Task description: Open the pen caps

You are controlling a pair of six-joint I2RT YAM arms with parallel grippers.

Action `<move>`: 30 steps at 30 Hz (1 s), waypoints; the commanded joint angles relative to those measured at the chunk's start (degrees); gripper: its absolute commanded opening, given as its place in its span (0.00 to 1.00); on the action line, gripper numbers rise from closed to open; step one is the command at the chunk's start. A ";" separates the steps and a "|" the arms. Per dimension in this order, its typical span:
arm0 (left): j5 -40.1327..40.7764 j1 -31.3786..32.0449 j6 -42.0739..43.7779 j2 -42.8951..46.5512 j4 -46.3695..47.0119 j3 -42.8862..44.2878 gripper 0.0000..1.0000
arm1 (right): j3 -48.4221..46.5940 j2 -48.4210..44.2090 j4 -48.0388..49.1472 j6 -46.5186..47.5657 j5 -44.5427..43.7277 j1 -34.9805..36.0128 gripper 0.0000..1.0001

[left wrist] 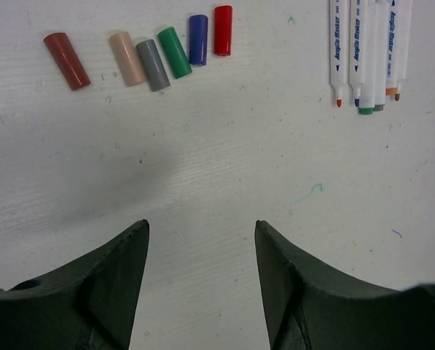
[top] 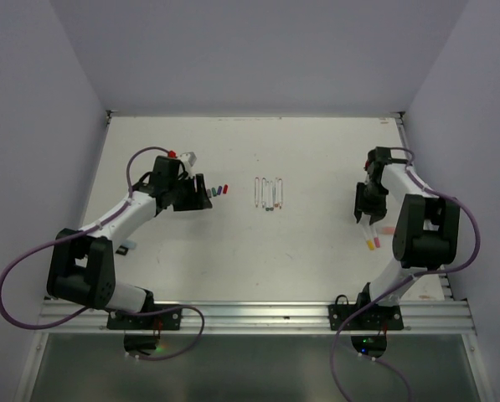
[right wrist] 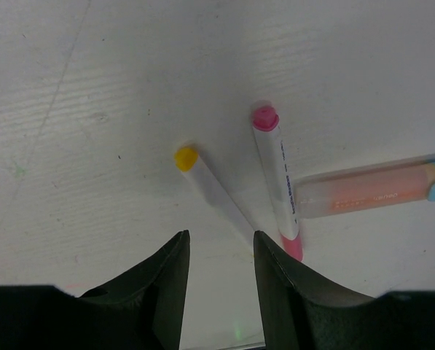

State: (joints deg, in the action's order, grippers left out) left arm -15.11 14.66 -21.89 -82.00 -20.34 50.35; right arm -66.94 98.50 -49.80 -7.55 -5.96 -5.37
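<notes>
As is seen from above, loose caps [top: 220,191] are laid left of the table's [top: 317,276] centre, likely kept apart from the bare pens [top: 269,193] at centre. By the left wrist, the left gripper [left wrist: 201,226] is shown wide and empty before the caps. By the right wrist, near the right edge, the right gripper [right wrist: 221,237] is shown narrowly parted over two pens with the yellow cap [right wrist: 186,158] and pink cap [right wrist: 265,118] still on. Nothing is gripped yet.

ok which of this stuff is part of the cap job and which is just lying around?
Job:
- six loose caps
- uncapped pens
- yellow-capped pen, cap not yet off
- pink-capped pen, cap not yet off

Lying about:
- clear pen case
</notes>
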 commanded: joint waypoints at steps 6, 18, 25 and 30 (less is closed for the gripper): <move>-0.88 -0.07 -0.69 1.31 2.06 0.45 0.62 | 1.99 0.55 2.95 3.51 2.70 -0.52 0.40; 0.44 -0.07 -0.26 2.81 0.12 0.98 0.63 | 2.69 5.38 6.03 3.60 3.84 -0.52 0.37; -1.85 -0.07 0.00 2.98 -2.16 1.42 0.63 | 2.51 7.32 6.65 3.33 4.81 -0.52 0.00; -4.92 -0.07 0.71 4.47 -3.48 3.61 0.63 | -3.10 4.70 4.11 -0.26 8.66 1.14 0.00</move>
State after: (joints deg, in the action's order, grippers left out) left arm -16.67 14.66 -21.89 -80.01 -22.55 50.43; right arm -65.49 103.74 -46.11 -5.19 -1.63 -5.65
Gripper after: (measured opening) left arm 0.628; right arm 0.062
